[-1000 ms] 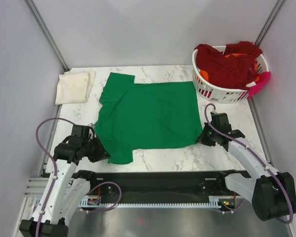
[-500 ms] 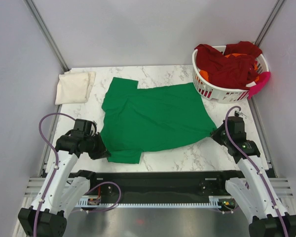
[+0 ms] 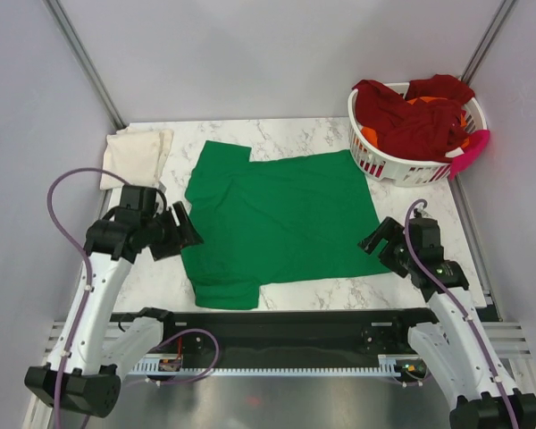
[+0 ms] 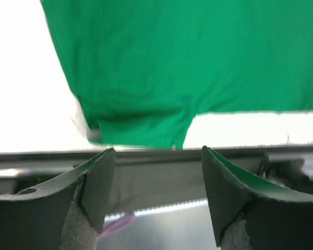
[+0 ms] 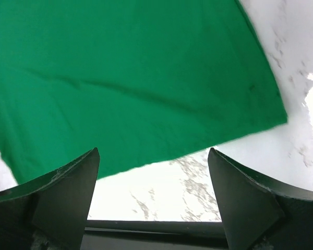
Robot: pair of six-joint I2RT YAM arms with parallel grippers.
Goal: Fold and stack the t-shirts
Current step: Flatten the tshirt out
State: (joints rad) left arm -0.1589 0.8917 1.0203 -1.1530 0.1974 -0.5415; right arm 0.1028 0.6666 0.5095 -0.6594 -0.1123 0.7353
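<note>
A bright green t-shirt [image 3: 277, 219] lies spread flat in the middle of the marble table, one sleeve towards the near edge. My left gripper [image 3: 186, 234] hovers open by its left edge and holds nothing. In the left wrist view the gripper [image 4: 157, 151] is open, with the green t-shirt [image 4: 188, 62] beyond the fingertips. At the shirt's right corner my right gripper [image 3: 375, 248] stands open and empty. The right wrist view has the gripper [image 5: 154, 151] wide over bare marble, just short of the green hem [image 5: 125, 78]. A folded cream t-shirt [image 3: 136, 156] sits at the far left.
A white slatted basket [image 3: 402, 170] at the far right corner holds dark red t-shirts [image 3: 411, 112], an orange one [image 3: 370, 136] and something pink [image 3: 472, 152] over its rim. Grey walls close in the table on three sides. A black rail [image 3: 277, 326] runs along the near edge.
Both grippers have opened and let go of the green t-shirt. The left one has risen and moved a little towards the far side; the shirt now lies flat on the table.
</note>
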